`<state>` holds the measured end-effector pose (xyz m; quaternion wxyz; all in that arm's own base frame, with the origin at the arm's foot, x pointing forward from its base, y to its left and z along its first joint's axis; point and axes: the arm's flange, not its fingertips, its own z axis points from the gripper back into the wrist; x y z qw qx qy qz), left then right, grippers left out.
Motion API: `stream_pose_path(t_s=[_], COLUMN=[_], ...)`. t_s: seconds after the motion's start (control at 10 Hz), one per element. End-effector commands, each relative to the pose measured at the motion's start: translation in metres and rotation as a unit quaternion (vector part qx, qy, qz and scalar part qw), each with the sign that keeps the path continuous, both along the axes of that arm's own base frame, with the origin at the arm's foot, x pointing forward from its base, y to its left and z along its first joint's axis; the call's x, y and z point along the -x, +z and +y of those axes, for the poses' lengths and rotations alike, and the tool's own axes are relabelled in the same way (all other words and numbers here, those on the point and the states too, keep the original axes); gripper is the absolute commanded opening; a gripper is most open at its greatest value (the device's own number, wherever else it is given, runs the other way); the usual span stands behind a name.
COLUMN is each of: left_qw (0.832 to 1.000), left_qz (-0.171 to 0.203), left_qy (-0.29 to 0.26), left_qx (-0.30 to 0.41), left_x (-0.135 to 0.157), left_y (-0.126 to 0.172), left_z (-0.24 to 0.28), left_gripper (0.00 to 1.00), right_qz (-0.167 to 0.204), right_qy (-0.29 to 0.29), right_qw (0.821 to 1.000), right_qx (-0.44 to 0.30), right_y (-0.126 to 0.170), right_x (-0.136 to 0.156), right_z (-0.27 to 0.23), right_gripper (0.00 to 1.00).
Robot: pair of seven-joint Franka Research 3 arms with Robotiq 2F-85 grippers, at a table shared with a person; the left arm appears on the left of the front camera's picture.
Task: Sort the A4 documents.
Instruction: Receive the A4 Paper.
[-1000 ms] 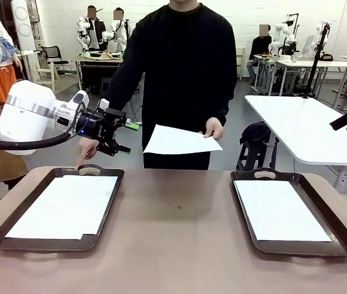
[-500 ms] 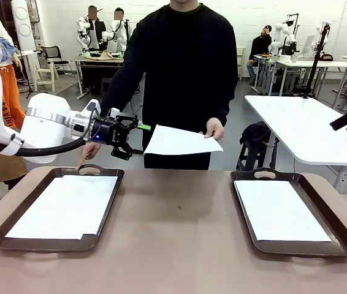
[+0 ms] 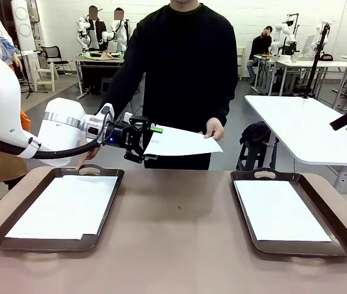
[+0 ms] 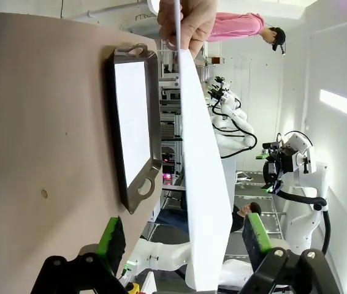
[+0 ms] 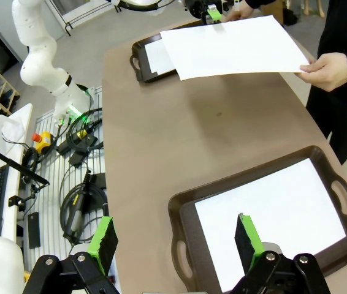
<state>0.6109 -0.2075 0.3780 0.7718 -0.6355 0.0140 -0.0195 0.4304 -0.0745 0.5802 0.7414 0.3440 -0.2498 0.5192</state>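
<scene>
Above table: left pincer [image 3: 150, 141] spread, advanced since earlier to straddle edge of held A4 document [image 3: 183, 141]; right pincer [image 5: 176, 242] spread.

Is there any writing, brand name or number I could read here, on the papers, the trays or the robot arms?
None can be read.
The held sheet: looks blank.
The sheets in the left tray and right tray: look blank.
The left gripper and right gripper, both open: no legible label.
Background equipment: too small and blurred to tell.
</scene>
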Motion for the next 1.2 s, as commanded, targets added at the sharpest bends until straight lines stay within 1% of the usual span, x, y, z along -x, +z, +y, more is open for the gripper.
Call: stream_pose_path(t_s=[0.0,0.4,0.6,0.7,0.8,0.9,1.0,1.1], left_qw=[1.000,1.000,1.000,1.000,1.000,1.000,1.000,1.000], left_qz=[0.016,0.009,0.005,-0.005,-0.007,-0.006,-0.007,-0.006], left_qy=[0.006,0.006,0.000,0.000,-0.003,-0.003,-0.003,-0.002], left_qx=[0.008,0.010,0.008,0.000,0.004,0.005,0.004,0.004], left_x=[-0.013,-0.026,-0.025,-0.024,-0.023,-0.022,-0.022,-0.022], left_y=[-0.002,0.002,0.002,0.003,0.003,0.004,0.004,0.005], left_z=[-0.010,-0.017,-0.015,-0.012,-0.011,-0.012,-0.011,-0.012], left_gripper=[1.00,1.00,1.00,0.84,0.80,0.64,0.60,0.44], right_qz=[-0.001,-0.001,-0.001,-0.001,-0.001,-0.001,-0.001,-0.001], right_qy=[0.001,0.001,0.001,0.001,0.001,0.001,0.001,0.001], right_qw=[1.000,1.000,1.000,1.000,1.000,1.000,1.000,1.000], right_qx=[-0.001,-0.001,-0.001,-0.001,-0.001,-0.001,-0.001,-0.001], right_y=[0.000,0.000,0.000,0.000,0.000,0.000,0.000,0.000], right_x=[0.001,0.001,0.001,0.001,0.001,0.001,0.001,0.001], right_z=[0.001,0.001,0.001,0.001,0.001,0.001,0.001,0.001], right_gripper=[1.00,1.00,1.00,1.00,1.00,1.00,1.00,1.00])
